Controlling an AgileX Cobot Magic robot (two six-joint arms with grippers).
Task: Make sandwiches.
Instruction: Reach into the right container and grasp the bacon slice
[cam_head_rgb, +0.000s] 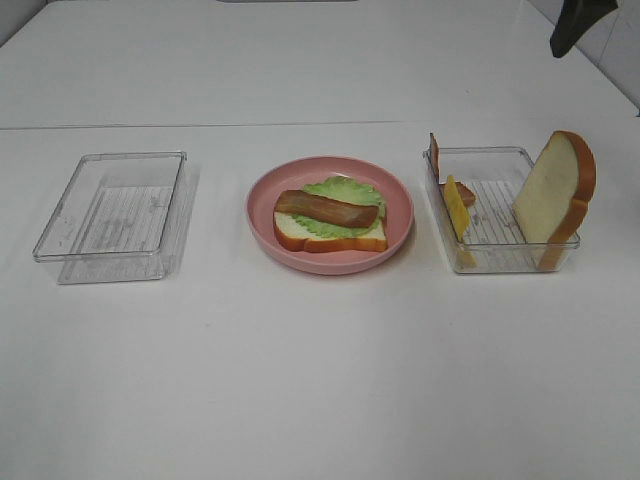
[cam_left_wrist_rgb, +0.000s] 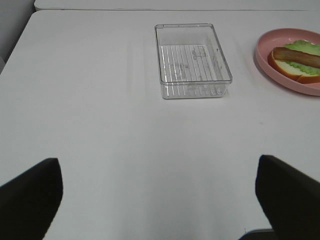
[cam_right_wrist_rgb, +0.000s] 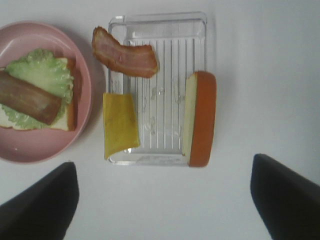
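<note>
A partial sandwich sits on the round pink plate (cam_head_rgb: 258, 205): a bread slice (cam_head_rgb: 300, 238), green lettuce (cam_head_rgb: 345, 188) and a brown bacon strip (cam_head_rgb: 327, 208) on top. The right clear tray (cam_head_rgb: 495, 215) holds a second bread slice (cam_head_rgb: 553, 195) standing on edge, a yellow cheese square (cam_head_rgb: 456, 208) leaning on the wall, and another bacon strip (cam_right_wrist_rgb: 125, 57) hanging over the rim. My right gripper (cam_right_wrist_rgb: 162, 205) is open and empty, high above this tray. My left gripper (cam_left_wrist_rgb: 160, 200) is open and empty over bare table, well short of the left tray (cam_left_wrist_rgb: 192, 60).
The left clear tray (cam_head_rgb: 112, 215) is empty. A dark part of my right arm (cam_head_rgb: 578, 25) shows at the far right back. The white table (cam_head_rgb: 320, 380) runs wide in front of the plate and trays, with a seam behind them.
</note>
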